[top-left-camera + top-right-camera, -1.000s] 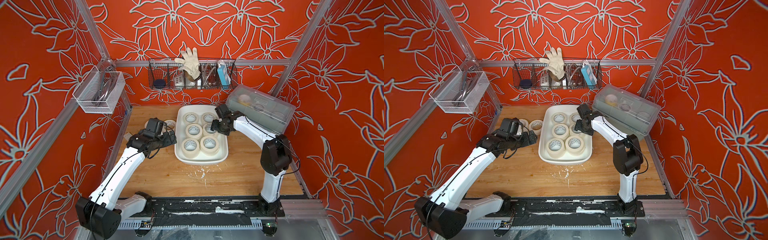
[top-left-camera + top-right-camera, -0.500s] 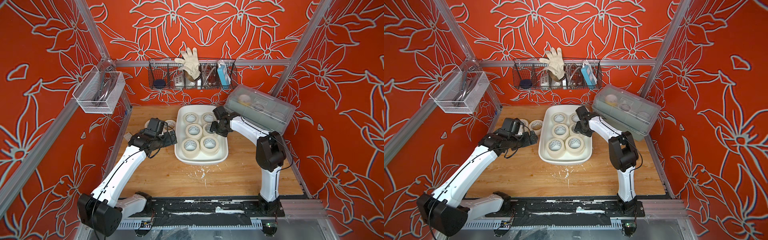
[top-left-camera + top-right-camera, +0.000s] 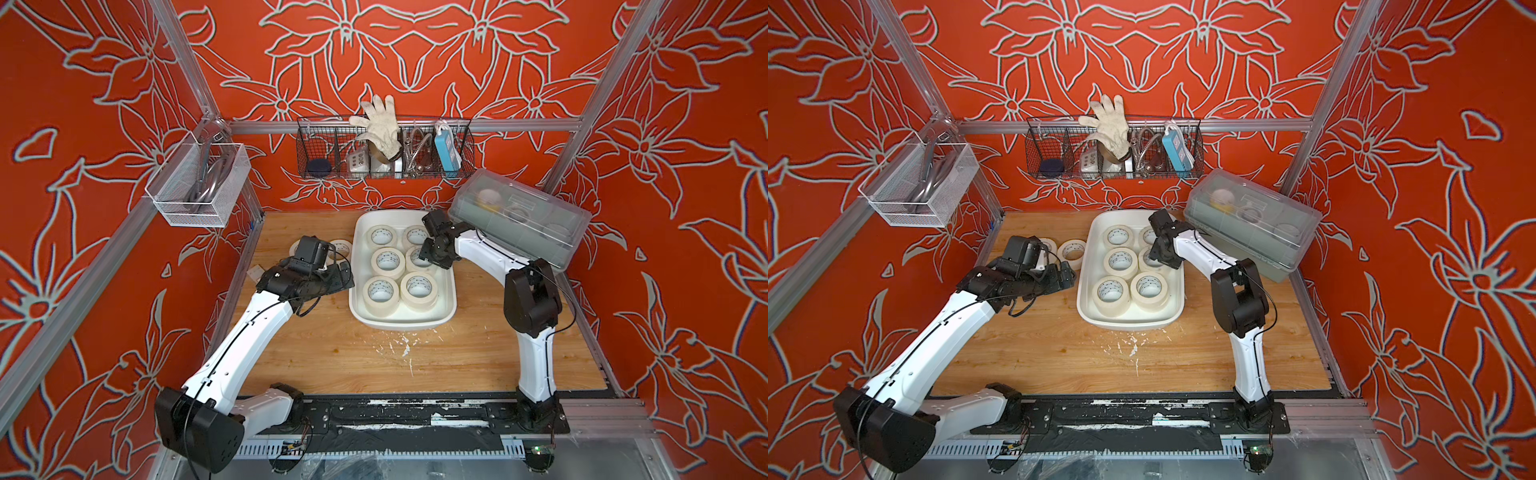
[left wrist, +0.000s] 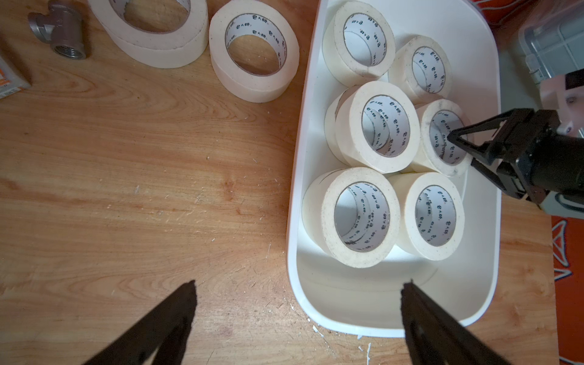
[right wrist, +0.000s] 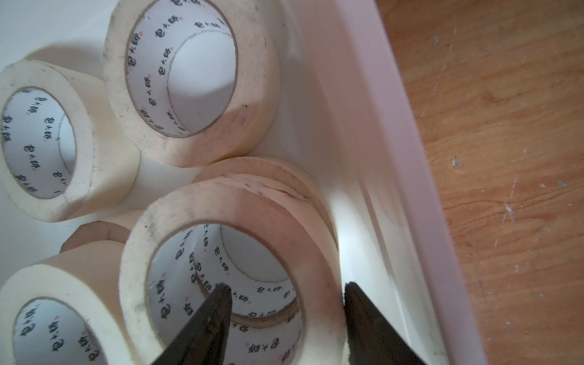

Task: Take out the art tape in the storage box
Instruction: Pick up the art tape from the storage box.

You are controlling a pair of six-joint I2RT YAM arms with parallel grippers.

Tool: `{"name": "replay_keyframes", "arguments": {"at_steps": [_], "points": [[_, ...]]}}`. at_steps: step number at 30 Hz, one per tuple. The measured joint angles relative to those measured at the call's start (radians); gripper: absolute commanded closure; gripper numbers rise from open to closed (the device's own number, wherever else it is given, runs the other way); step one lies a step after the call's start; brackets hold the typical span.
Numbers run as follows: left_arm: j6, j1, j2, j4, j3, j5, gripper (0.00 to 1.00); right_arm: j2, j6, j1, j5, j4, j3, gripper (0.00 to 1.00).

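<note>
The storage box (image 3: 401, 324) (image 3: 1129, 326) is a shallow white tub mid-table holding several cream art tape rolls (image 3: 388, 262) (image 4: 374, 126), some stacked. My right gripper (image 3: 424, 258) (image 3: 1156, 259) (image 5: 286, 286) reaches down into the box at its right side and is open. It straddles the wall of one roll (image 5: 227, 227) (image 4: 442, 139), one finger inside the core and the other against the outside. A gap shows beside the inner finger. My left gripper (image 3: 343, 272) (image 4: 299, 282) hangs wide open and empty over the box's left rim. More rolls (image 3: 1072, 252) (image 4: 254, 50) lie on the table left of the box.
A grey-green box with a translucent lid (image 3: 519, 220) stands close behind the right arm. A wire basket (image 3: 384, 153) hangs on the back wall, a white mesh basket (image 3: 199, 187) on the left. A metal pipe fitting (image 4: 60, 30) lies by the outside rolls.
My right gripper has shifted slightly left and lower onto a roll in the box, and its jaws have narrowed. The left arm has hardly moved.
</note>
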Motion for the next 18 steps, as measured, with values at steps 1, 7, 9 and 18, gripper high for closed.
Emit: {"name": "replay_keyframes", "arguments": {"at_steps": [1, 7, 9, 18], "points": [[0.0, 0.0, 0.0, 0.0, 0.0, 0.0, 0.01, 0.002, 0.004, 0.0, 0.003, 0.0, 0.0, 0.41], [0.0, 0.0, 0.0, 0.0, -0.002, 0.0, 0.01, 0.005, 0.018, 0.0, 0.021, 0.008, 0.0, 0.53], [0.0, 0.0, 0.0, 0.0, -0.002, 0.0, 0.01, 0.005, 0.017, -0.002, 0.023, 0.01, 0.0, 0.58], [0.0, 0.0, -0.005, -0.001, -0.005, 0.0, 0.01, 0.006, -0.008, -0.016, 0.009, 0.014, -0.001, 0.81]]}}
